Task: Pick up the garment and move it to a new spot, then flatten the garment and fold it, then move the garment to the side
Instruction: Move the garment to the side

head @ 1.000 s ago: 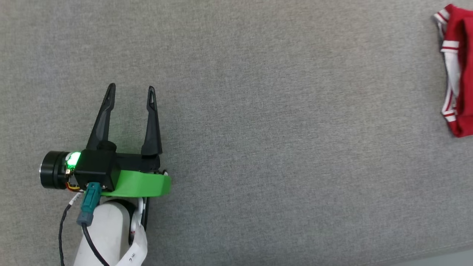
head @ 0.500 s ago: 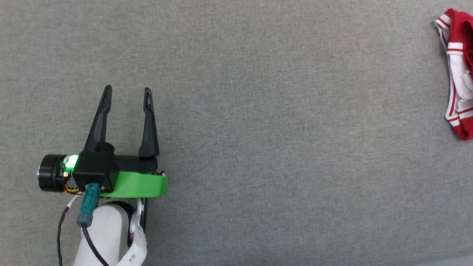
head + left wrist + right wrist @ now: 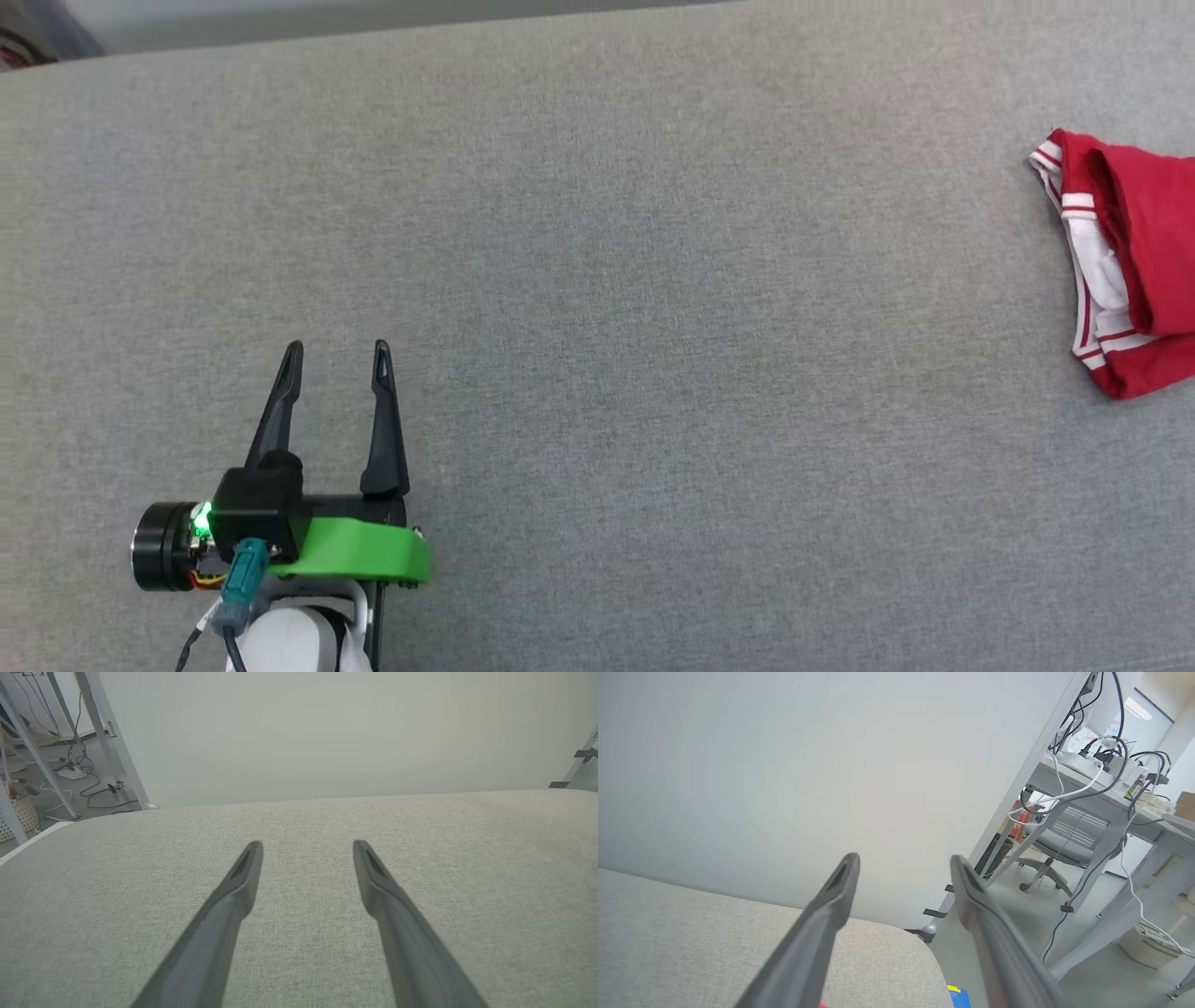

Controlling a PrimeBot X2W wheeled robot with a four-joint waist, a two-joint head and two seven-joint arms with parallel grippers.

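Right gripper [image 3: 903, 858] has just opened and holds nothing, left gripper [image 3: 338, 347] is open too; garment [image 3: 1125, 271] lies released far right on the grey cloth surface [image 3: 653, 280], so the move aside looks done.

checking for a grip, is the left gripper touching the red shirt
Apart. Head view: left gripper at lower left, garment at far right, bare grey surface between them.

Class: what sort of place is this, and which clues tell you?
Probably a robotics lab or workshop: a grey fabric-covered worktable, a cable-strewn desk, and a wheeled office chair.
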